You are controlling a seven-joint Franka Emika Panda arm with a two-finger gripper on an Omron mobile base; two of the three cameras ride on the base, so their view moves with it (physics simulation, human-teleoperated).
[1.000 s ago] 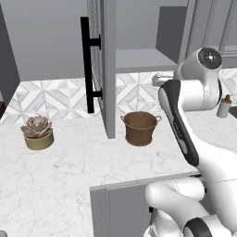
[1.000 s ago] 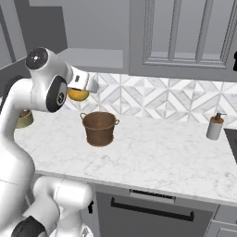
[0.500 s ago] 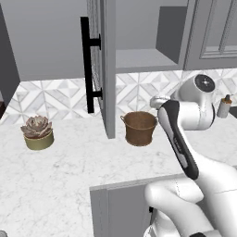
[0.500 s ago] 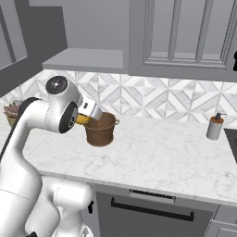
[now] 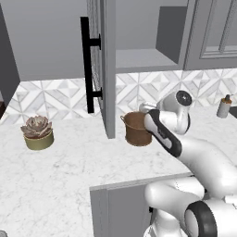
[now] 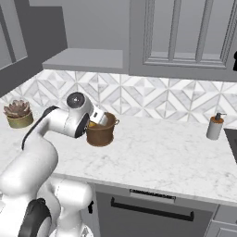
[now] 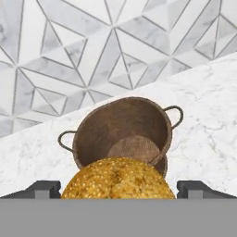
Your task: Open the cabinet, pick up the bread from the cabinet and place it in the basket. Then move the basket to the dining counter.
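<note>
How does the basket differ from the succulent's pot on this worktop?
The basket is brown and woven, the pot olive and smooth. The basket is taller, with two loop handles; the pot is squat, without handles. The basket's bottom is bare, while the pot holds a succulent. Both are round and stand upright on the marble worktop.

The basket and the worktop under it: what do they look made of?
The round brown bucket-shaped basket looks like woven fibre, matte: a fine mesh texture shows on its inner wall and floor, though wicker or cloth is unclear. The white worktop looks like polished marble, with grey veins across a smooth surface.
</note>
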